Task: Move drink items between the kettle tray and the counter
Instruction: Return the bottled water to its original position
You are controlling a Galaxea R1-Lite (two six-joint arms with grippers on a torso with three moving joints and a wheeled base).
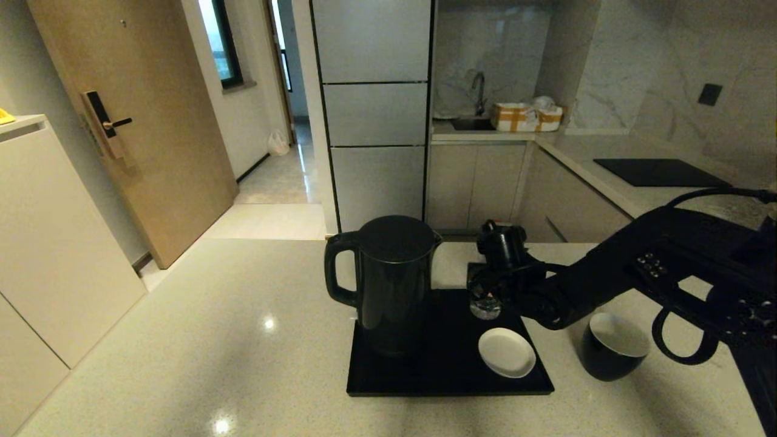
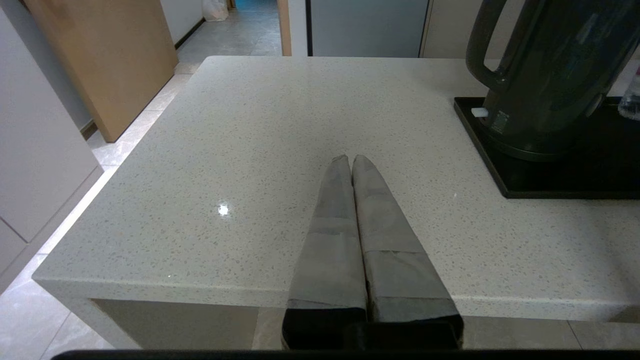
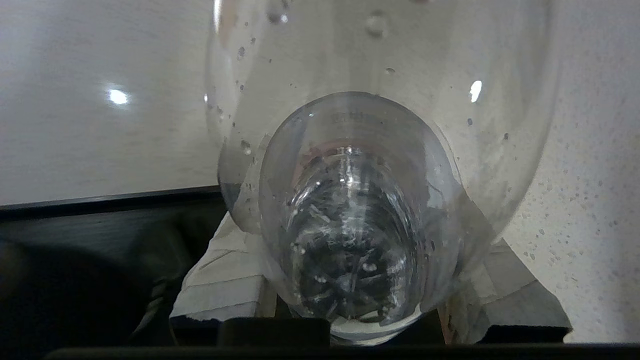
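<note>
My right gripper (image 1: 489, 290) is shut on the small clear bottle (image 1: 485, 308) at the back right of the black kettle tray (image 1: 449, 379). Its red cap and label are hidden by the gripper. In the right wrist view the bottle (image 3: 360, 200) fills the frame between the padded fingers (image 3: 225, 285). I cannot tell whether it touches the tray. The tall black kettle (image 1: 394, 285) stands on the tray's left half. On the counter (image 1: 212, 340) just right of the tray stands the black cup (image 1: 613, 346) with its white inside. My left gripper (image 2: 351, 162) is shut and empty over the counter's near left edge.
A small white saucer (image 1: 507, 352) lies on the tray's front right, between the bottle and the cup. A black cooktop panel (image 1: 658, 172) is set in the far right worktop. The counter (image 2: 300, 115) ends at a drop to the floor on the left.
</note>
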